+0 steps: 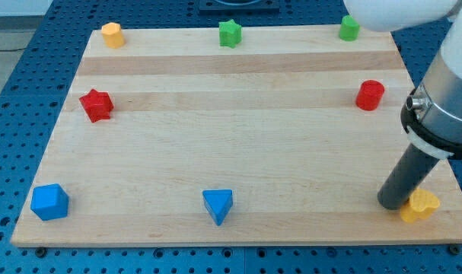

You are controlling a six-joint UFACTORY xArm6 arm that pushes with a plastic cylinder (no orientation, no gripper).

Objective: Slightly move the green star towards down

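The green star (230, 33) sits at the view's top centre of the wooden board (238, 137), near its top edge. My tip (391, 205) is at the view's bottom right, far from the star, right beside a yellow block (421, 205) and touching or nearly touching its left side. The dark rod rises from the tip up to the arm at the right edge.
A green block (349, 28) is at the top right and an orange-yellow block (112, 34) at the top left. A red star (97, 104) lies at the left, a red cylinder (370, 95) at the right. A blue cube (49, 202) and a blue triangle (218, 205) lie along the bottom.
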